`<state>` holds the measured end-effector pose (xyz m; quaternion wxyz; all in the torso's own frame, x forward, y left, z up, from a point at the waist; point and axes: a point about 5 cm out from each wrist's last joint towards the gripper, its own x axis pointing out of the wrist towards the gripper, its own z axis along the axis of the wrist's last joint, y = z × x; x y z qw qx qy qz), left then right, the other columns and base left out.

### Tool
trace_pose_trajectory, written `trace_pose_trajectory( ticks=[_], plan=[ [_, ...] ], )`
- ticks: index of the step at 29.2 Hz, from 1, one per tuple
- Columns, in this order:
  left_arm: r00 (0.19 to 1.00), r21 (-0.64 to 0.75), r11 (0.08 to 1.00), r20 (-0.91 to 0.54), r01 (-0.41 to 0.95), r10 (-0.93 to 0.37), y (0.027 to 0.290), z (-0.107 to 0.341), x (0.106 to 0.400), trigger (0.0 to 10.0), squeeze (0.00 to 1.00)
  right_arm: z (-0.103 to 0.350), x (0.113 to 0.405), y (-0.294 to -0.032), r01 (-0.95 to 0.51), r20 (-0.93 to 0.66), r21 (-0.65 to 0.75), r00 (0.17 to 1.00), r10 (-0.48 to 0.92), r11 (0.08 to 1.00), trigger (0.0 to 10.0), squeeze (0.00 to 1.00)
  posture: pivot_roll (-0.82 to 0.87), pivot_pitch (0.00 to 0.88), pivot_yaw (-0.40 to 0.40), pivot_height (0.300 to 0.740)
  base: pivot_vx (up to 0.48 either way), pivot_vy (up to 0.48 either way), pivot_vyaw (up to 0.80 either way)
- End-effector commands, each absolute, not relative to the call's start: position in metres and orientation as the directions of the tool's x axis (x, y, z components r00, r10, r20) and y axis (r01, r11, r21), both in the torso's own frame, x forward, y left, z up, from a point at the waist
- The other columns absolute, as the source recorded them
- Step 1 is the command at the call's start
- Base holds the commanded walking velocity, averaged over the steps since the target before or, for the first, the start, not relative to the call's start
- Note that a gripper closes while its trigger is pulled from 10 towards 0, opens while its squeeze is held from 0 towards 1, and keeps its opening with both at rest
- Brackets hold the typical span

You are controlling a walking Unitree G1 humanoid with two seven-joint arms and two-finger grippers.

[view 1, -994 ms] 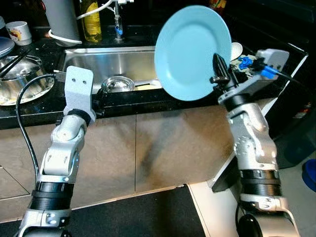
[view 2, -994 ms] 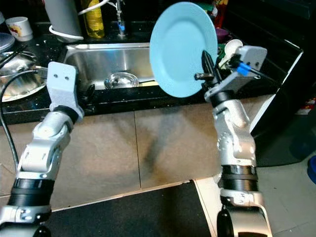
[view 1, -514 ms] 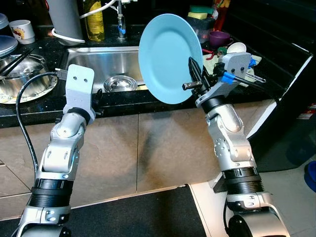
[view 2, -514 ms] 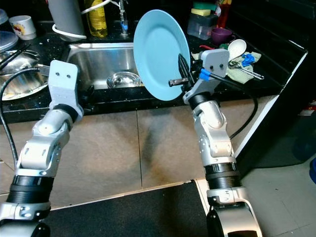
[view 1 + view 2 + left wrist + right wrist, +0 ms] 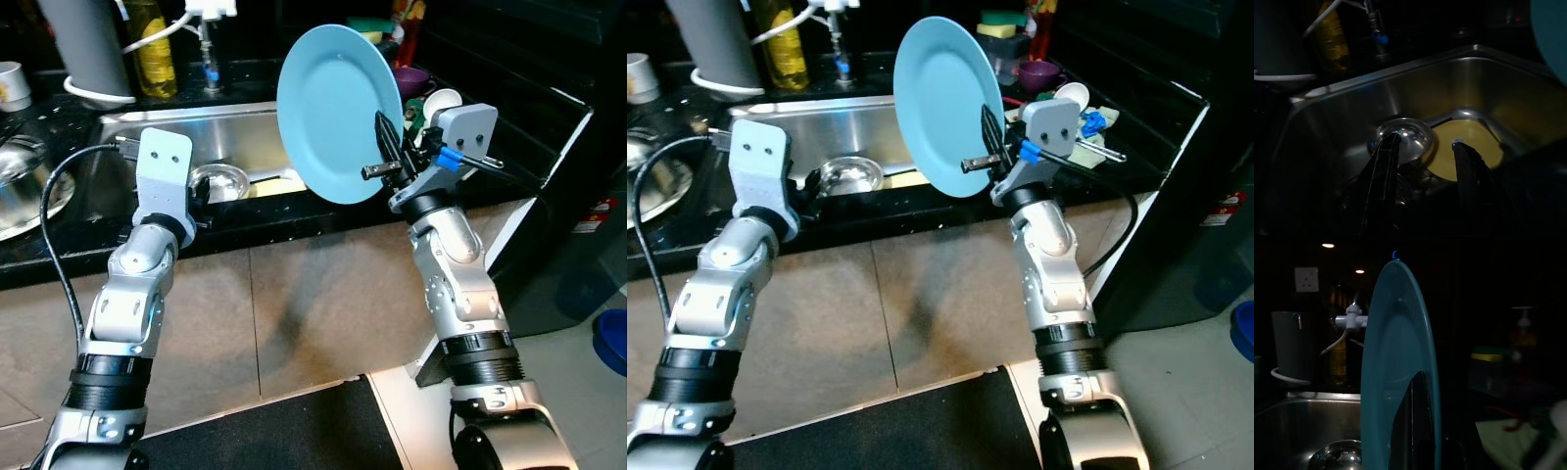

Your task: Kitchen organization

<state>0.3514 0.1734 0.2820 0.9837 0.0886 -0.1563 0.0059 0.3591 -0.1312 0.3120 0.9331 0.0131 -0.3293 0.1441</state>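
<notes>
Landmark: stainless sink (image 5: 257, 125), set into a dark bench (image 5: 294, 201).

- Blue plate (image 5: 338, 113): held on edge, upright, above the front right corner of the sink, clear of the bench. Its face is turned toward the robot in the head views; it is seen edge-on in the right wrist view (image 5: 1400, 382).
- Right claw (image 5: 384, 149): at the plate's lower right rim, its two black fingers clamped on the plate, one finger (image 5: 1418, 423) lying dark against the plate's face.
- Left claw (image 5: 1425, 161): at the front edge of the sink, left of the plate, poised over the basin. Fingers (image 5: 1386, 171) spread apart, with nothing between them.
- Steel bowl (image 5: 220, 180): in the sink basin, near its front wall, just beyond the left claw.
- Yellowish flat item (image 5: 1466, 147): in the basin beside the steel bowl; what it is cannot be told.
- Tap (image 5: 208, 39): behind the sink, with a white hose running off to the left.
- Yellow bottle (image 5: 155, 54): behind the sink, left of the tap.
- Grey cylinder (image 5: 83, 49): behind the sink's left rear corner.
- Purple cup (image 5: 1036, 74), a white spoon or ladle and a clear container (image 5: 1002, 34) topped with a sponge: on the bench to the right of the sink, behind the plate.
- Metal pan (image 5: 24, 196): on the bench left of the sink.
</notes>
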Motion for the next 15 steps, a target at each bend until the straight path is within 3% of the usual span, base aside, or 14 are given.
trace_pose_trajectory(
  ticks=[1, 15],
  plan=[
    [0.951, 0.173, 0.983, 0.308, -0.056, 0.0, 0.1783, 0.2831, 0.3505, 10.0, 0.0, 0.3142, 0.3571, -0.1242, -0.294, 0.634, -0.081, 0.722, 0.277, 0.952, 10.0, 0.0, -0.03, 0.139, -0.044, 0.74, 0.334, 0.0, 0.0],
    [0.95, 0.177, 0.983, 0.311, -0.056, -0.002, 0.1778, 0.2845, 0.3498, 10.0, 0.0, 0.316, 0.3564, -0.1233, -0.297, 0.642, -0.082, 0.714, 0.278, 0.951, 10.0, 0.0, -0.03, 0.141, -0.046, 0.74, 0.328, 0.0, 0.0]
  ],
)
